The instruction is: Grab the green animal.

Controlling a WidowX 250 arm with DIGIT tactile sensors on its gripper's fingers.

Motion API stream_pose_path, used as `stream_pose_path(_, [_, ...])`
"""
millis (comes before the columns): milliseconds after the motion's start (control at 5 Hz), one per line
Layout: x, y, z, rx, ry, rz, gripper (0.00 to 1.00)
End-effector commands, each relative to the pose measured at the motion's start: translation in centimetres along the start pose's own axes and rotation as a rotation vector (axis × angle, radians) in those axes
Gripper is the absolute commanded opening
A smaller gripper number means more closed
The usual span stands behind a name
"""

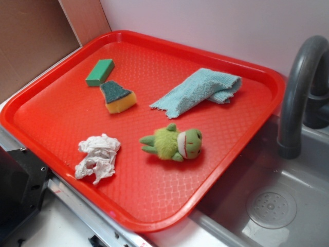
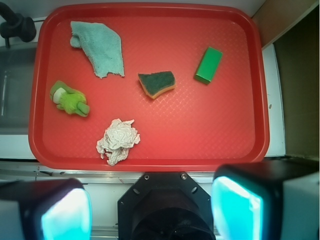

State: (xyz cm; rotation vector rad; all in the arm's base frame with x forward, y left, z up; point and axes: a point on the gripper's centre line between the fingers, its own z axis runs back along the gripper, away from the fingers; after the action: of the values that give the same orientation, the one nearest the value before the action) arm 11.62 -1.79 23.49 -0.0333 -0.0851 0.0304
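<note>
The green animal is a fuzzy lime-green plush frog (image 1: 175, 143) with a white-and-red mouth. It lies on its side on the red tray (image 1: 226, 62), toward the tray's front right. In the wrist view the frog (image 2: 70, 101) is at the tray's left side. My gripper (image 2: 152, 210) is open and empty, its two cyan pads (image 2: 65, 215) wide apart. It hangs high above the robot base, outside the tray's near edge and far from the frog. The gripper itself is out of the exterior view.
On the tray lie a crumpled white paper (image 1: 97, 157), a yellow sponge with a dark green top (image 1: 118, 96), a green block (image 1: 100, 72) and a light blue cloth (image 1: 200, 90). A grey faucet (image 1: 298, 92) and a sink (image 1: 272, 206) stand to the right.
</note>
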Motion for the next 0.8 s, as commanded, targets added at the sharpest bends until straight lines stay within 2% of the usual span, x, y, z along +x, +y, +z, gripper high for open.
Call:
stream_pose_path(0, [0.0, 0.0, 0.0, 0.0, 0.0, 0.0, 1.0])
stream_pose_path(200, [1.9, -1.4, -1.8, 0.025, -0.082, -0.202, 1.0])
stream_pose_path(400, [3.4, -3.1, -3.2, 0.024, -0.121, -0.344, 1.0])
stream_pose_path(600, [4.8, -6.1, -5.3, -0.014, -0.19, -0.539, 1.0])
